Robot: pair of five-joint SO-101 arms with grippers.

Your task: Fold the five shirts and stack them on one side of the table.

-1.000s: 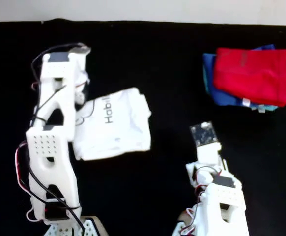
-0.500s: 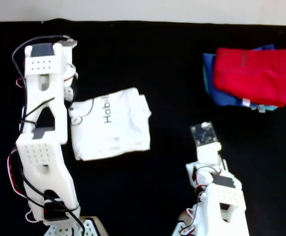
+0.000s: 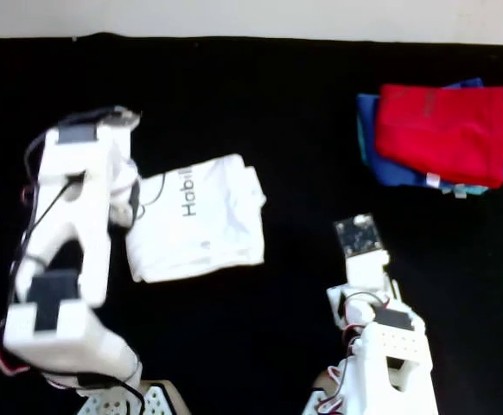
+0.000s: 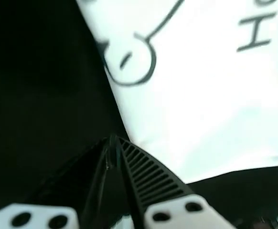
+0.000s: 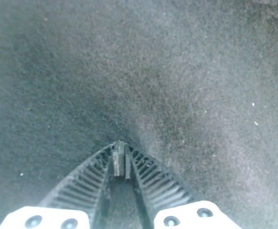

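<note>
White folded cotton shirt (image 3: 201,223) with dark lettering lies left of centre in the high view, well apart from the stack of folded red and blue shirts (image 3: 440,134) at upper right. It probably has to join that stack next. To carry it well, the left gripper (image 4: 112,153) should open, slide one jaw under the folded edge and pinch every layer so the fold survives. For now its jaws are pressed together on nothing, over the black table cloth (image 3: 277,104) just beside the shirt's edge. The white left arm (image 3: 74,207) bends over the shirt's left side. The right gripper (image 5: 120,164), likewise clenched and empty, points at bare cloth.
</note>
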